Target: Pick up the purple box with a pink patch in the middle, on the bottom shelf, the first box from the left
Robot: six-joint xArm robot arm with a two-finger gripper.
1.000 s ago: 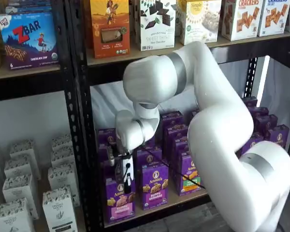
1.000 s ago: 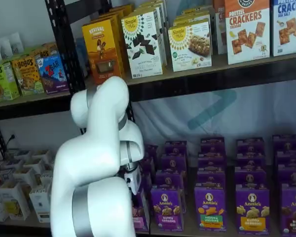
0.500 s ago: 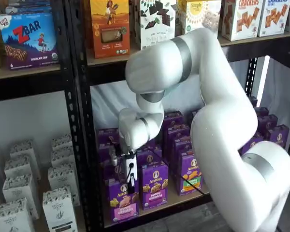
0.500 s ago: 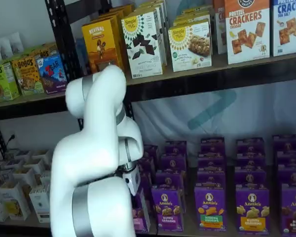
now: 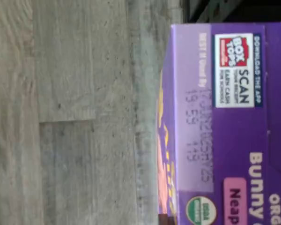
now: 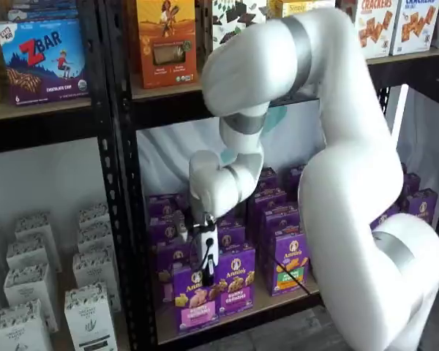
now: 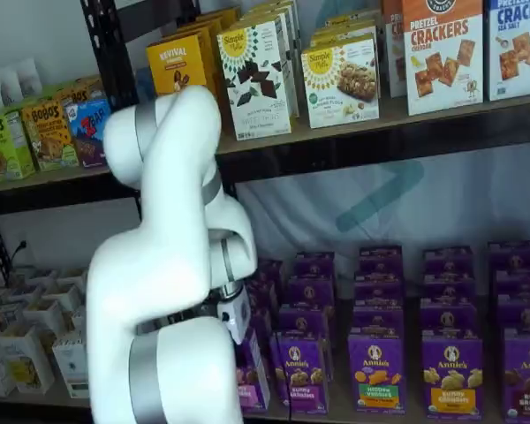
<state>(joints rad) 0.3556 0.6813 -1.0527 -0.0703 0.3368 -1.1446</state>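
Observation:
In a shelf view the purple box (image 6: 194, 298), an Annie's carton with a pink band across its lower front, hangs just above the left front of the bottom shelf (image 6: 238, 316). My gripper (image 6: 205, 272) comes down onto its top and is shut on the purple box. The wrist view shows the carton's purple top (image 5: 225, 117) with a Box Tops label, and grey floor planks (image 5: 84, 112) beside it. In the other shelf view the arm covers most of the purple box (image 7: 251, 371), and only the gripper's white body (image 7: 235, 311) shows.
More purple Annie's cartons stand in rows beside and behind, with a Bunny Grahams one (image 6: 236, 281) right next to the held box. A black perforated upright (image 6: 124, 219) stands close on the left. White cartons (image 6: 88, 307) fill the neighbouring rack. The upper shelf (image 6: 175, 84) holds taller boxes.
The gripper and the purple box have moved together to the right and forward, away from the upright. The arm's elbow has risen towards the upper shelf.

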